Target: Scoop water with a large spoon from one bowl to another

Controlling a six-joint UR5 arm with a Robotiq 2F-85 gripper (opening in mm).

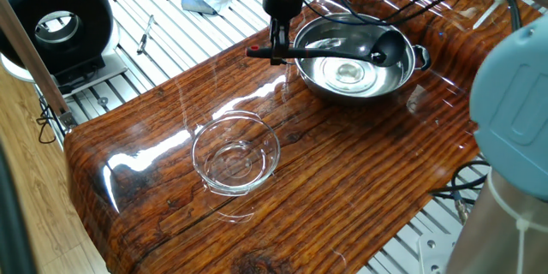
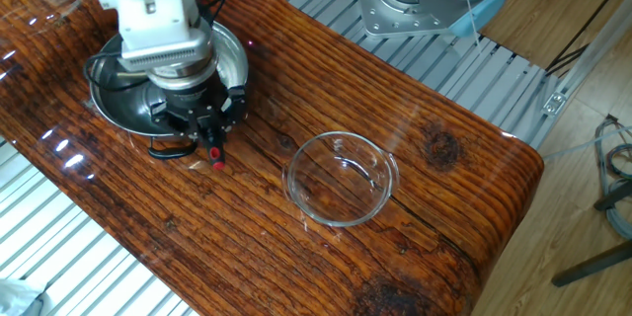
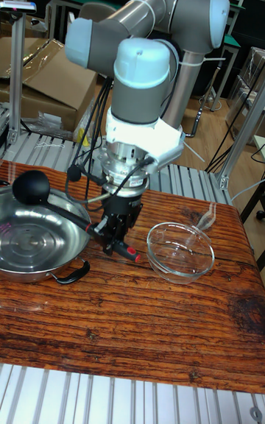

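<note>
Gripping the ladle (image 3: 55, 210) near its red-tipped handle end, hand (image 3: 114, 236) clamped; cup raised over steel bowl (image 1: 355, 73) at worktop (image 1: 342, 180) far edge. Glass bowl (image 1: 235, 154) well apart, mid-worktop.

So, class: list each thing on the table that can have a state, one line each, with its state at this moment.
gripper: shut on the ladle's handle near its red tip.
ladle: lifted, cup above the steel bowl.
steel bowl: upright, glinting inside.
glass bowl: upright, looks empty.
</note>
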